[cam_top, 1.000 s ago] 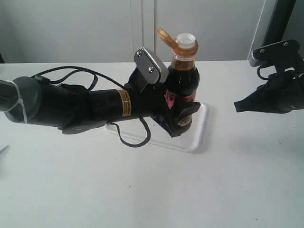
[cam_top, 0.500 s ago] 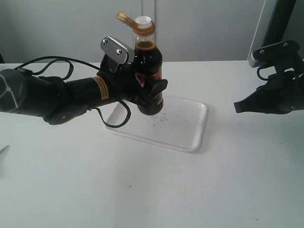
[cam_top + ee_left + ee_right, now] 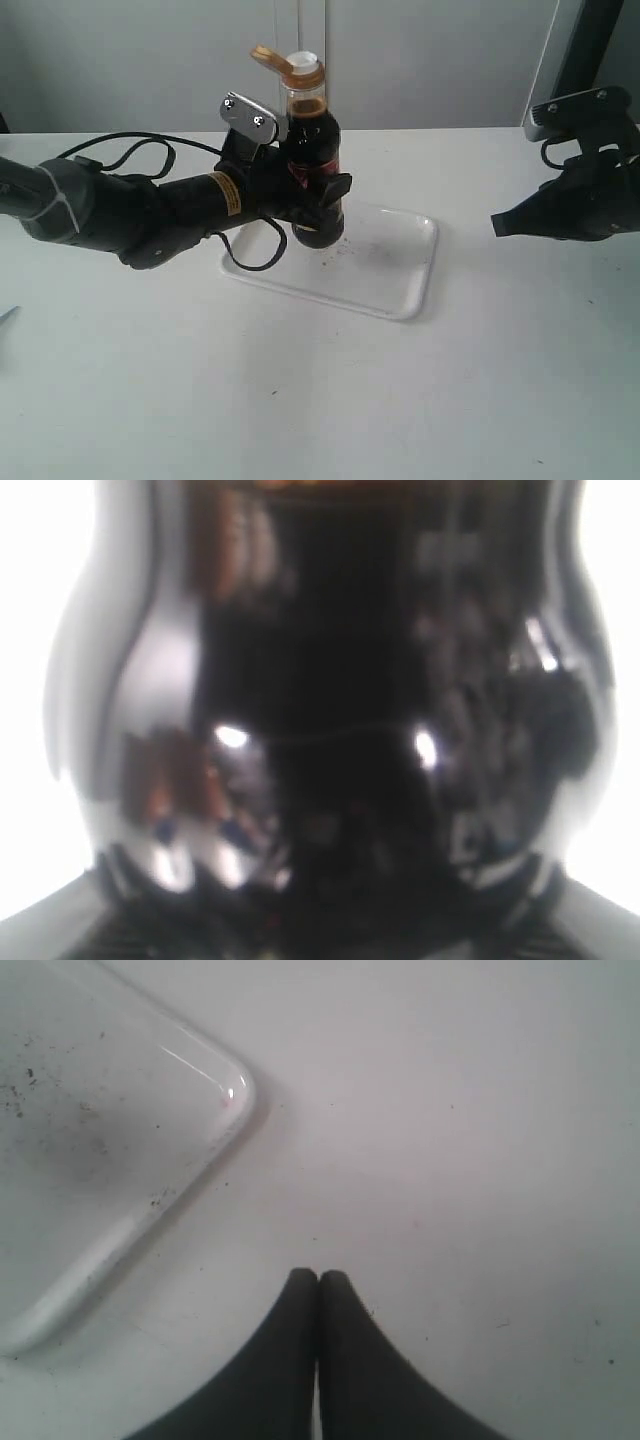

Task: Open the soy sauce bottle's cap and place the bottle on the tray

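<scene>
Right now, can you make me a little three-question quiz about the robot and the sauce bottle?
1. True or false: the cap of the soy sauce bottle is flipped open.
2. Fill the gap: the right gripper, out beside the tray, has its jaws ____ (open or shut).
3. Pick one: the left gripper is holding A) nothing, B) the soy sauce bottle, C) a spoon.
Key: 1 true. 2 shut. 3 B.
</scene>
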